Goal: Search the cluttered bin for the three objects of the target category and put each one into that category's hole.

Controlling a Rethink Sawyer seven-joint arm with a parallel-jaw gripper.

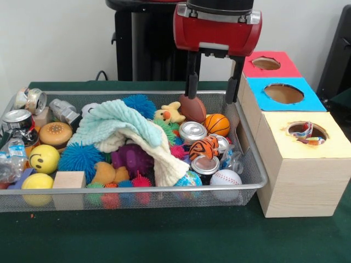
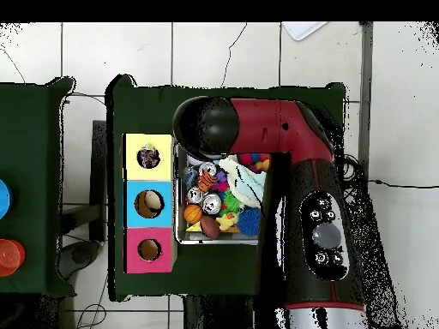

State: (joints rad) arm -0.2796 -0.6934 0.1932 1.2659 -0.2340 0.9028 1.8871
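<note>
Hand (image 1: 215, 82) open and empty over bin's (image 1: 249, 148) near right part, polka-dot cloth (image 1: 305, 131) crumpled inside yellow box's hole (image 1: 307, 131).

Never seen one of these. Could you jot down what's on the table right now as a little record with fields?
Robot: gripper open, empty, above the bin's near right part
Bin: wire mesh, full of balls, cans and plush toys
Towels: mint and cream, heaped in the middle
Boxes: red, blue, yellow tops
Yellow box's hole: polka-dot cloth inside

red arm (image 1: 217, 24) lowered, fingers (image 1: 191, 82) apart, empty, pointing straight down
</note>
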